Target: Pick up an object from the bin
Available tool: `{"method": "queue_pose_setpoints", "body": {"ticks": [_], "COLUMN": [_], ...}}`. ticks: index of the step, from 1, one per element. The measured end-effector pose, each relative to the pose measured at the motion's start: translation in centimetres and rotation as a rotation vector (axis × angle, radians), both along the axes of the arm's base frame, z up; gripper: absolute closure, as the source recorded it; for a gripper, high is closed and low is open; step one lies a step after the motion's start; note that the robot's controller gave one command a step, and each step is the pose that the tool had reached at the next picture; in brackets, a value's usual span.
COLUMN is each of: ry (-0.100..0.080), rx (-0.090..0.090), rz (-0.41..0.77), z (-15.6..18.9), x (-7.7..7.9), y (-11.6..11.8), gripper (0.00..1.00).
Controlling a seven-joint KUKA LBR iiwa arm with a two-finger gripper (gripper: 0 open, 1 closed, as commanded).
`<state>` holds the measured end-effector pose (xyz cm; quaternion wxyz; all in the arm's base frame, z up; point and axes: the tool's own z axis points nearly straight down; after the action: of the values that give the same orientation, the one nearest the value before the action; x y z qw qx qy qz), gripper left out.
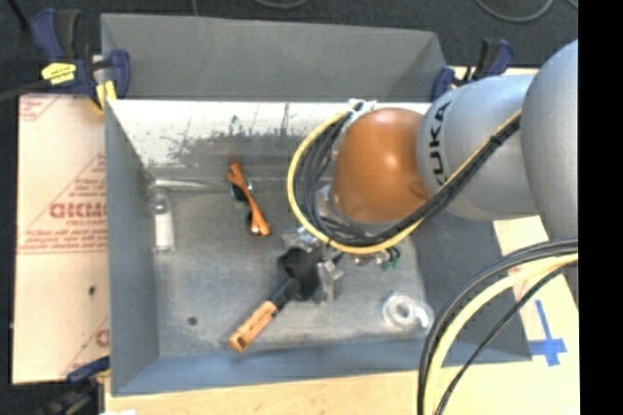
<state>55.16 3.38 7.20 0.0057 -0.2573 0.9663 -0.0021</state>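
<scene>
- Bin: grey metal with sloped walls and a scuffed floor. A few loose things are spread over the floor, none heaped.
- Arm: grey, entered from the right and bent down over the middle of the bin. An orange cover is fitted at the wrist, with yellow and black cables looped round it.
- Gripper: lowered close to the floor, right of the middle and toward the near side. It is partly hidden under the cover and cables, so it cannot be told whether it is open or closed.
- Black-headed tool: long and thin, with a black head and an orange-tan handle, laid slantwise on the near half of the floor. The head is pointed far and right and lies just beside the gripper, on its left. The handle end is pointed near and left. Contact with the gripper cannot be told.
- Orange-and-black piece: slender and curved, laid on the far half left of the arm, well apart from the gripper. Its kind cannot be told.
- Clear vial: small, laid by the left wall.
- Clear ring: small, laid near the right near corner, right of the gripper.
</scene>
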Motion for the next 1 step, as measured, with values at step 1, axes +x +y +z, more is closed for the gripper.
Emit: {"method": "queue_pose_setpoints", "body": {"ticks": [1], "ry": [0.0], "rx": [0.0], "rz": [0.0], "z": [0.0], "x": [0.0], "y": [0.0], "gripper": [1.0]}}
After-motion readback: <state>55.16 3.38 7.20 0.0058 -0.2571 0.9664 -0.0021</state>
